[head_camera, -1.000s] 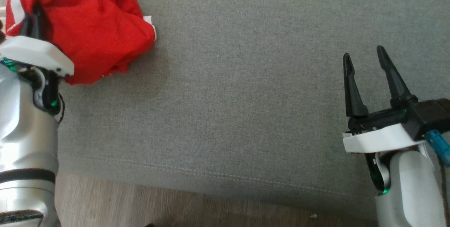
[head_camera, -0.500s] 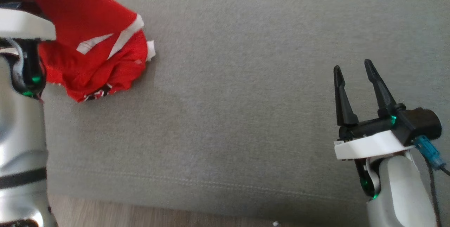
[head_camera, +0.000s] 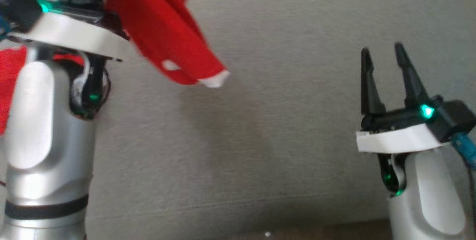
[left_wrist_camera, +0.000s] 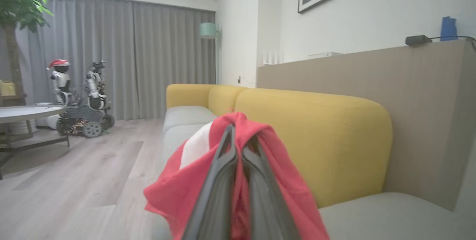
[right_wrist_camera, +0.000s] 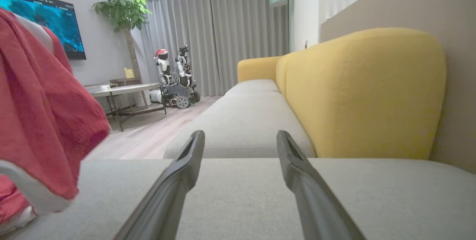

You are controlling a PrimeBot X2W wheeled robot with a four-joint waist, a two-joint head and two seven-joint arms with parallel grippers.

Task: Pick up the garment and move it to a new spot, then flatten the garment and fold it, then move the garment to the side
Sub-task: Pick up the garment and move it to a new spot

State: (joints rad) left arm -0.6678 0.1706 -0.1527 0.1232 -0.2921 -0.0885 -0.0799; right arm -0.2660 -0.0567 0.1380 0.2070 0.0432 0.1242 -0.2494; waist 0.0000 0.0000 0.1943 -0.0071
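Observation:
The red garment (head_camera: 160, 28) with white trim hangs in the air from my raised left arm (head_camera: 48, 121) at the upper left, its lowest corner trailing right above the grey sofa seat (head_camera: 279, 128). In the left wrist view my left gripper (left_wrist_camera: 238, 130) is shut on the garment (left_wrist_camera: 174, 195), with cloth draped over both fingers. My right gripper (head_camera: 383, 51) is open and holds nothing, low over the seat at the right. Between its spread fingers in the right wrist view (right_wrist_camera: 240, 136) lies bare cushion, and the garment (right_wrist_camera: 37, 121) hangs at that view's left edge.
A yellow backrest (right_wrist_camera: 353, 91) runs along the seat's right side. The seat's near edge and a strip of wood floor (head_camera: 334, 230) lie at the head view's bottom. Off the sofa stand a round table (right_wrist_camera: 122, 89), another robot (right_wrist_camera: 178, 80) and a potted plant (right_wrist_camera: 124, 9).
My left arm has risen and lifted the garment off the cushion, so it now hangs and swings to the right. The head camera has shifted. My right gripper has stayed open.

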